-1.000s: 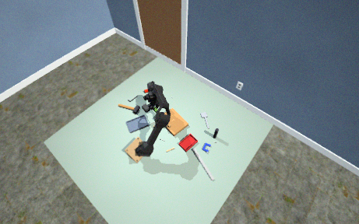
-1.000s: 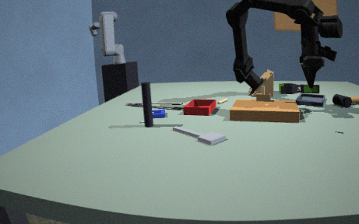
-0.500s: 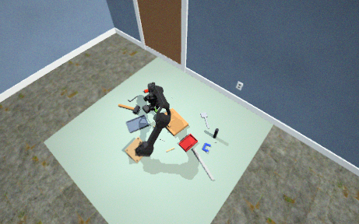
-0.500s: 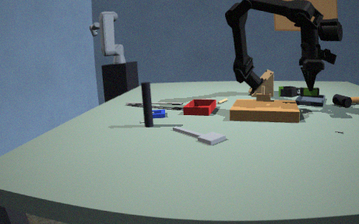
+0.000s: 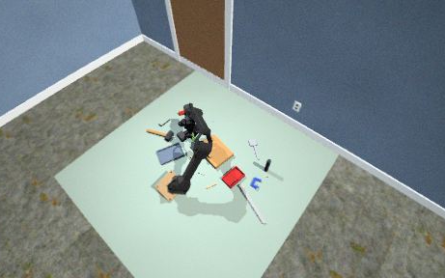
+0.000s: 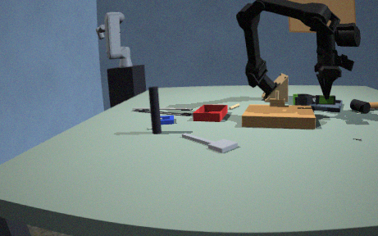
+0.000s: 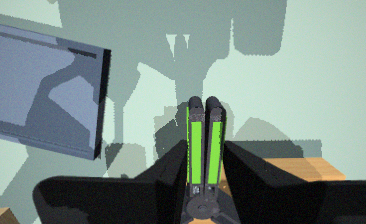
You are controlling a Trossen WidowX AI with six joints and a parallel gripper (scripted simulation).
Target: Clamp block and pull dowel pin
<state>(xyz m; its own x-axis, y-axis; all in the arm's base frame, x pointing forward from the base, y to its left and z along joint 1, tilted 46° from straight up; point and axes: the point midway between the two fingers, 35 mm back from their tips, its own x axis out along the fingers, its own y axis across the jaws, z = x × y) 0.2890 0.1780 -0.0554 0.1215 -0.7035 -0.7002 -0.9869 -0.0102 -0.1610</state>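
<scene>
My gripper [image 6: 326, 97] [image 7: 204, 146] is shut on the spring clamp [image 6: 321, 100] [image 7: 196, 152], which has dark bars and green strips. It points down beside the orange wooden board [image 5: 220, 153] [image 6: 278, 120] [image 7: 304, 168], near the blue-grey tray. The clamp is away from the block and above the table. A small wooden piece [image 6: 279, 102] stands on the board in the exterior view; I cannot tell whether it is the block or the bench stop. The block's hole and dowel pin cannot be made out. The arm hides part of the board in the top view.
The blue-grey tray [image 5: 170, 154] [image 7: 29, 85] lies beside the gripper. A hammer [image 5: 169, 135] [image 6: 361, 106] lies beyond it. A red box [image 5: 233, 178] [image 6: 210, 114], a blue C-shaped piece [image 5: 253, 185], a standing black cylinder [image 6: 155, 111] and a grey scraper [image 6: 223, 145] are on the table.
</scene>
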